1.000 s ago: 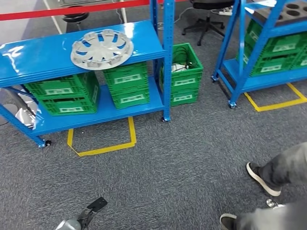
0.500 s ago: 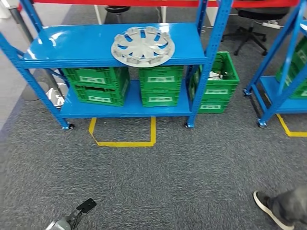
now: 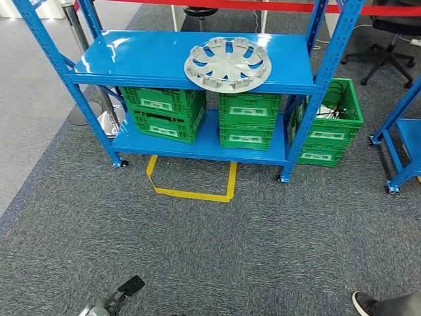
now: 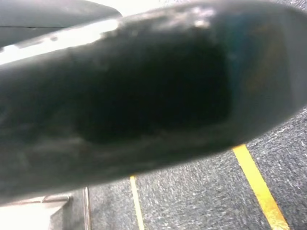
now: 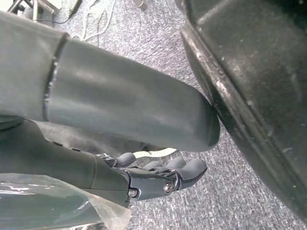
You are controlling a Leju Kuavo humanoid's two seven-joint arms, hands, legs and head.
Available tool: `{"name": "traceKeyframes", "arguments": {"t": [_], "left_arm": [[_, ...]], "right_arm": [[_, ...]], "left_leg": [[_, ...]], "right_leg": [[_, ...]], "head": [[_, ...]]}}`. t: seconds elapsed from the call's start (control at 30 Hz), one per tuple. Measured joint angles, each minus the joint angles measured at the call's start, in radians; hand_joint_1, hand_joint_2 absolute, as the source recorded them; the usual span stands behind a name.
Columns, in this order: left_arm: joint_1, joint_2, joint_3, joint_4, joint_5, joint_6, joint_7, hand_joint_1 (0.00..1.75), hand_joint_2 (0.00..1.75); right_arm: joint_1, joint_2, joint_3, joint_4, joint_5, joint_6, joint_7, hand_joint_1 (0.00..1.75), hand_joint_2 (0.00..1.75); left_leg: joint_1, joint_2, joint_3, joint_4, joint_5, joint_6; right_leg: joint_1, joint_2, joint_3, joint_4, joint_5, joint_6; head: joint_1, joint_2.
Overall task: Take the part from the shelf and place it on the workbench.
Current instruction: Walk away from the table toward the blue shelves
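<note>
Now the whole head view has swung, so I read a camera turn: the blue shelf [image 3: 164, 62] sits nearly centred ahead, where a second ago it lay off to the left. The part, a silver wheel cover [image 3: 227, 63], lies flat on the top board, untouched, well apart from both hands. Approach remains, in my judgement. My left hand [image 3: 119, 299] hangs low; I cannot tell its state. My right hand [image 5: 159, 175] hangs with fingers loosely extended, holding nothing.

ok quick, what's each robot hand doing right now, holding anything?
Left robot hand: low over the carpet; open or closed cannot be told.
Right robot hand: holds nothing visible, fingers lying together; open or closed cannot be told.
</note>
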Motion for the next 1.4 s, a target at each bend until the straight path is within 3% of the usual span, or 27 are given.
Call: {"name": "traceKeyframes", "arguments": {"t": [0.07, 0.17, 0.23, 0.33, 0.37, 0.4, 0.43, 0.5, 0.57, 0.67, 0.73, 0.77, 0.83, 0.87, 0.9, 0.93, 0.97, 1.0, 1.07, 1.1, 1.23, 1.3, 1.37, 1.4], "left_arm": [[0.007, 0.003, 0.002, 0.0, 0.016, 0.013, -0.006, 0.0, 0.0], [0.031, 0.006, 0.015, 0.0, 0.052, 0.041, -0.02, 0.0, 0.0], [0.052, 0.008, 0.032, 0.0, 0.083, 0.063, -0.034, 0.0, 0.0], [0.082, 0.01, 0.062, 0.0, 0.126, 0.089, -0.064, 0.0, 0.0], [0.094, 0.01, 0.072, 0.0, 0.139, 0.092, -0.074, 0.0, 0.0], [0.107, 0.01, 0.082, 0.0, 0.151, 0.094, -0.081, 0.0, 0.0], [0.119, 0.011, 0.092, 0.0, 0.16, 0.095, -0.086, 0.0, 0.0], [0.14, 0.012, 0.109, 0.0, 0.168, 0.095, -0.088, 0.0, 0.0], [0.151, 0.013, 0.12, 0.0, 0.169, 0.093, -0.086, 0.0, 0.0], [0.159, 0.015, 0.13, 0.0, 0.168, 0.092, -0.077, 0.0, 0.0], [0.159, 0.015, 0.132, 0.0, 0.165, 0.092, -0.056, 0.0, 0.0], [0.156, 0.014, 0.132, 0.0, 0.164, 0.092, -0.04, 0.0, 0.0], [0.146, 0.009, 0.136, 0.0, 0.167, 0.094, -0.006, 0.0, 0.0], [0.141, 0.006, 0.14, 0.0, 0.17, 0.097, 0.01, 0.0, 0.0], [0.136, 0.004, 0.144, 0.0, 0.173, 0.1, 0.024, 0.0, 0.0], [0.131, 0.002, 0.147, 0.0, 0.176, 0.103, 0.035, 0.0, 0.0], [0.126, 0.002, 0.15, 0.0, 0.179, 0.107, 0.042, 0.0, 0.0], [0.12, 0.001, 0.153, 0.0, 0.183, 0.111, 0.046, 0.0, 0.0], [0.109, 0.0, 0.161, 0.0, 0.192, 0.116, 0.048, 0.0, 0.0], [0.105, -0.001, 0.166, 0.0, 0.195, 0.118, 0.048, 0.0, 0.0], [0.103, -0.002, 0.177, 0.0, 0.199, 0.121, 0.051, 0.0, 0.0], [0.098, -0.003, 0.181, 0.0, 0.203, 0.126, 0.051, 0.0, 0.0], [0.097, -0.004, 0.19, 0.0, 0.213, 0.135, 0.039, 0.0, 0.0], [0.099, -0.005, 0.195, 0.0, 0.218, 0.139, 0.027, 0.0, 0.0]], "right_arm": [[0.0, 0.0, 0.0, 0.0, 0.007, -0.002, 0.005, 0.0, 0.0], [0.001, 0.003, 0.0, 0.001, 0.027, -0.006, 0.012, 0.0, 0.0], [0.002, 0.006, 0.003, 0.001, 0.047, -0.011, 0.021, 0.0, 0.0], [0.003, 0.011, 0.012, 0.002, 0.072, -0.017, 0.035, 0.0, 0.0], [0.004, 0.012, 0.015, 0.002, 0.079, -0.018, 0.039, 0.0, 0.0], [0.005, 0.012, 0.019, 0.002, 0.087, -0.018, 0.041, 0.0, 0.0], [0.007, 0.012, 0.023, 0.003, 0.096, -0.019, 0.041, 0.0, 0.0], [0.008, 0.01, 0.034, 0.003, 0.113, -0.02, 0.034, 0.0, 0.0], [0.006, 0.007, 0.045, 0.003, 0.126, -0.02, 0.024, 0.0, 0.0], [0.003, 0.006, 0.055, 0.003, 0.133, -0.021, 0.017, 0.0, 0.0], [0.0, 0.005, 0.062, 0.003, 0.139, -0.021, 0.014, 0.0, 0.0], [-0.002, 0.005, 0.066, 0.003, 0.143, -0.02, 0.012, 0.0, 0.0], [-0.006, 0.003, 0.072, 0.003, 0.154, -0.015, 0.009, 0.0, 0.0], [-0.01, 0.004, 0.077, 0.002, 0.16, -0.01, 0.013, 0.0, 0.0], [-0.016, 0.008, 0.082, 0.002, 0.165, -0.005, 0.022, 0.0, 0.0], [-0.022, 0.013, 0.088, 0.001, 0.171, 0.0, 0.035, 0.0, 0.0], [-0.028, 0.02, 0.093, 0.0, 0.176, 0.003, 0.049, 0.0, 0.0], [-0.034, 0.026, 0.098, -0.002, 0.182, 0.003, 0.059, 0.0, 0.0], [-0.042, 0.032, 0.109, -0.005, 0.193, 0.003, 0.068, 0.0, 0.0], [-0.045, 0.033, 0.114, -0.007, 0.197, 0.002, 0.07, 0.0, 0.0], [-0.049, 0.033, 0.128, -0.011, 0.203, 0.001, 0.071, 0.0, 0.0], [-0.05, 0.033, 0.135, -0.013, 0.204, 0.0, 0.068, 0.0, 0.0], [-0.052, 0.032, 0.14, -0.015, 0.204, -0.003, 0.058, 0.0, 0.0], [-0.052, 0.031, 0.141, -0.016, 0.201, -0.007, 0.052, 0.0, 0.0]], "left_leg": [[-0.005, 0.005, 0.05, -0.1, 0.022, 0.01], [-0.008, 0.006, 0.062, -0.124, 0.013, 0.025], [-0.003, 0.006, 0.072, -0.137, 0.014, 0.037], [-0.004, 0.005, 0.08, -0.143, 0.009, 0.052], [-0.005, 0.003, 0.082, -0.143, 0.007, 0.054], [-0.006, 0.001, 0.085, -0.143, 0.005, 0.055], [-0.006, -0.001, 0.089, -0.142, 0.002, 0.054], [-0.006, -0.005, 0.098, -0.14, -0.006, 0.048], [-0.009, -0.01, 0.1, -0.133, -0.013, 0.038], [-0.011, -0.013, 0.096, -0.13, -0.013, 0.026], [-0.009, -0.01, 0.089, -0.107, -0.031, 0.016], [-0.007, -0.008, 0.075, -0.071, -0.054, 0.011], [-0.004, -0.006, 0.02, 0.056, -0.115, 0.001], [-0.002, -0.005, -0.009, 0.117, -0.136, -0.001], [0.0, -0.005, -0.025, 0.15, -0.139, -0.003], [0.001, -0.005, -0.024, 0.146, -0.121, -0.003], [0.002, -0.004, -0.006, 0.103, -0.086, -0.002], [0.002, -0.003, 0.023, 0.035, -0.046, 0.0], [0.0, 0.0, 0.074, -0.08, -0.007, 0.007], [-0.001, 0.0, 0.085, -0.109, -0.005, 0.01], [0.002, 0.0, 0.093, -0.132, -0.009, 0.032], [0.004, 0.0, 0.097, -0.14, -0.006, 0.045], [0.0, 0.0, 0.097, -0.14, -0.008, 0.051], [-0.002, 0.0, 0.098, -0.14, -0.009, 0.053]], "right_leg": [[0.003, -0.003, 0.005, -0.001, -0.007, 0.011], [0.004, -0.005, 0.011, -0.009, -0.012, 0.026], [0.005, 0.003, 0.0, 0.018, -0.032, 0.034], [0.007, 0.02, -0.093, 0.192, -0.11, 0.039], [0.007, 0.022, -0.127, 0.246, -0.123, 0.04], [0.008, 0.023, -0.147, 0.267, -0.116, 0.041], [0.008, 0.023, -0.149, 0.252, -0.089, 0.041], [0.007, 0.024, -0.103, 0.13, -0.007, 0.04], [0.007, 0.03, -0.057, 0.025, 0.032, 0.034], [0.009, 0.033, -0.044, 0.004, 0.031, 0.015], [0.006, 0.031, -0.04, 0.001, 0.034, 0.004], [0.003, 0.028, -0.038, -0.001, 0.034, -0.001], [0.004, 0.023, -0.034, -0.001, 0.032, -0.006], [0.004, 0.021, -0.033, -0.001, 0.03, -0.008], [0.004, 0.021, -0.031, -0.001, 0.03, -0.008], [0.004, 0.021, -0.029, -0.001, 0.028, -0.008], [0.004, 0.021, -0.025, -0.001, 0.027, -0.008], [0.005, 0.022, -0.022, -0.001, 0.024, -0.006], [0.008, 0.022, -0.02, -0.002, 0.02, 0.0], [0.011, 0.022, -0.021, -0.002, 0.019, 0.005], [0.017, 0.025, -0.027, 0.005, 0.008, 0.023], [0.02, 0.03, -0.071, 0.091, -0.039, 0.027], [0.025, 0.035, -0.139, 0.224, -0.093, 0.029], [0.027, 0.036, -0.163, 0.266, -0.101, 0.029]], "head": [[0.0, 0.0], [0.001, 0.0], [0.004, 0.0], [0.009, 0.0], [0.008, 0.0], [0.008, 0.0], [0.008, 0.0], [0.009, 0.0], [0.009, 0.0], [0.008, 0.0], [0.006, 0.0], [0.004, 0.0], [0.0, 0.0], [0.001, 0.0], [0.0, 0.0], [0.0, 0.0], [0.0, 0.0], [0.0, 0.0], [0.001, 0.0], [0.001, 0.0], [0.006, 0.0], [0.011, 0.0], [0.014, 0.0], [0.013, 0.0]]}}
